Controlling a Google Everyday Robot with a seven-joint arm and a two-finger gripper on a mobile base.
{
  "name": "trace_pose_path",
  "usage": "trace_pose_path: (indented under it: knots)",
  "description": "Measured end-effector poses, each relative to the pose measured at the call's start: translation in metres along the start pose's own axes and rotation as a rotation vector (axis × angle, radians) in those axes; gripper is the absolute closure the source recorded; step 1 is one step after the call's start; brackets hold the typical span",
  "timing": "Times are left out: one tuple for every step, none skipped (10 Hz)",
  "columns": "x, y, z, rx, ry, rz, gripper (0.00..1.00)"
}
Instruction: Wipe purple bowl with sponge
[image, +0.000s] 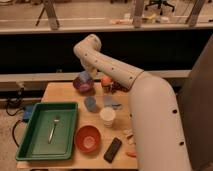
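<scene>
Reaching down from the white arm (125, 75), the gripper (85, 76) hangs at the purple bowl (83, 84), which sits at the 12 o'clock edge of the wooden worktop (62, 92); whether the jaws are open or closed I cannot tell, and the sponge cannot be made out; a green tray (47, 129) lies at 8 o'clock with a fork (52, 128) in it; a red bowl (87, 138) sits at 6 o'clock, just beside the tray; a small blue cup (90, 103) and a white cup (107, 116) stand near the centre; a black remote (112, 149) lies at 5 o'clock; an orange object (106, 80) rests at 1 o'clock, beside the purple bowl.
</scene>
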Motion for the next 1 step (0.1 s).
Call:
trace_pose_path:
  knots:
    - [0.0017,0.0006,0.001,-0.036,0.0,0.046,1.0]
